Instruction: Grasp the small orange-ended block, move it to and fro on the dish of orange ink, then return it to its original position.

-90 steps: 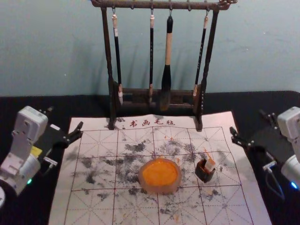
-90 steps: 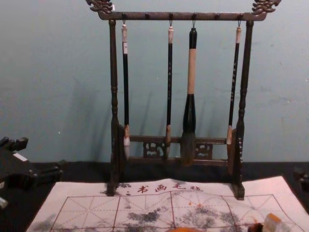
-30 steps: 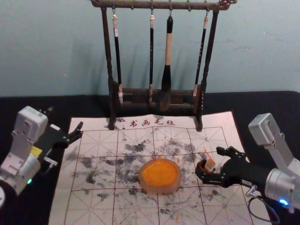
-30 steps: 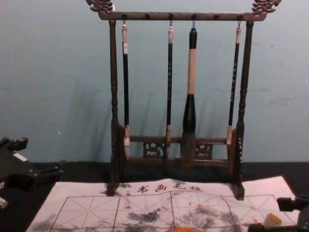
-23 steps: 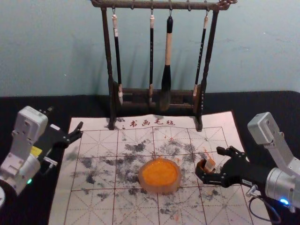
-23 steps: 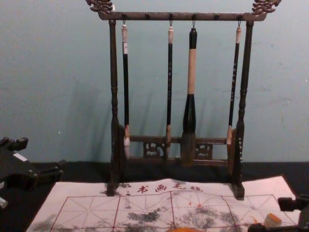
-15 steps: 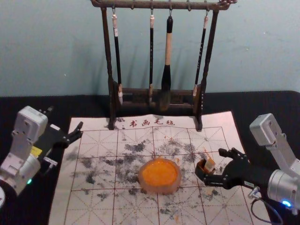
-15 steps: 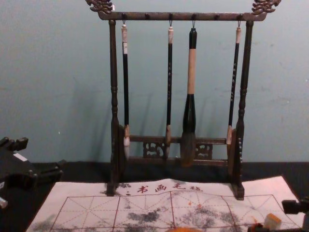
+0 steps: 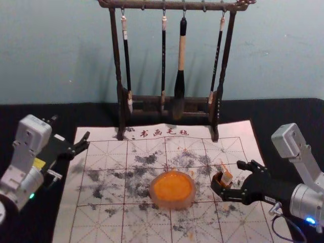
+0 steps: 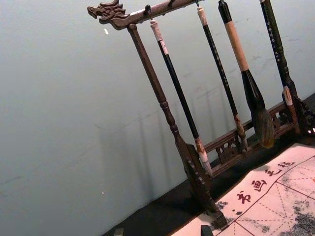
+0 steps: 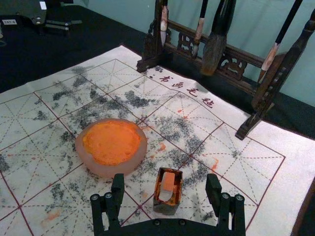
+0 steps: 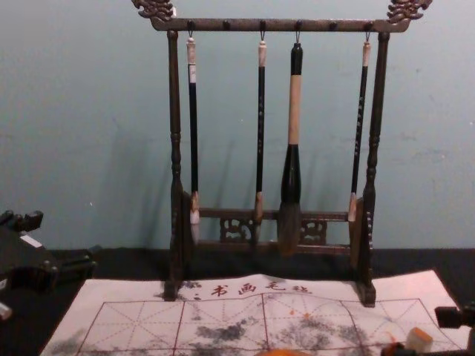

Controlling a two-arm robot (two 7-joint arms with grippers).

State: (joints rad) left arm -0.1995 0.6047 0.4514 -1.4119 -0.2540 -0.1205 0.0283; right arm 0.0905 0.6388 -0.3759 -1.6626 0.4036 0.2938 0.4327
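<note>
The table bears a gridded mat, stained with grey and orange smudges, and at its far edge a rack of hanging brushes, well apart from the work. The left gripper is parked beyond the mat's left edge, its fingers apart on nothing.

The right gripper has come in low from the right. Its fingers are spread, one on either side of the small box, with nothing pinched. Both should stay level and centred, so that neither knocks the box as they close.

The dish stands beside the box, on the left gripper's side, filled with orange ink. It is near enough that a wide swing of the finger next to it could nudge it.

The open box stands upright on the mat and holds the block. Since the box would probably slide or tip if squeezed, the fingers had best meet above its walls, then lift straight up before any move towards the dish.

The block, smallest of all, sits in the box, leaning a little and poking above the rim. The step looks like the grasp itself: a light, even pinch on its sides, high enough to keep the orange end free for dipping.
</note>
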